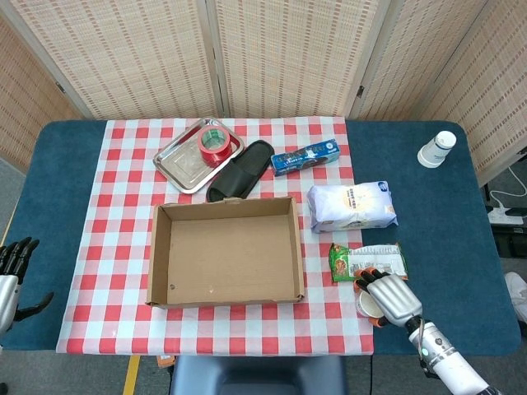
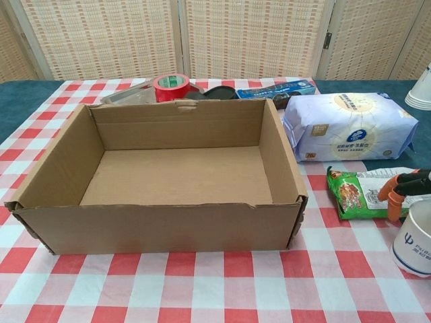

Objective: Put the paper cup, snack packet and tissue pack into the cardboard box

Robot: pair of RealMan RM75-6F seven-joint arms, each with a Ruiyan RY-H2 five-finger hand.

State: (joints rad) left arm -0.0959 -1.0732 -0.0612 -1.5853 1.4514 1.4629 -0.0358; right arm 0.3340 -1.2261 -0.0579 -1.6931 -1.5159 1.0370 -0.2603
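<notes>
Corrugated brown walls of the cardboard box [image 1: 224, 251] are standing open and bare at mid-cloth; just beside its right wall the crinkly green snack packet [image 1: 366, 262] is lying flat, with the soft, pillowy tissue pack [image 1: 352, 205] behind it; the white paper cup [image 1: 372, 304] is standing upright near the desk [image 1: 445, 239] edge, and the right hand [image 1: 385, 291] is wrapping its fingers over the rim, holding it; the left hand [image 1: 11, 271] is hanging wide, fingers spread, off the left side.
</notes>
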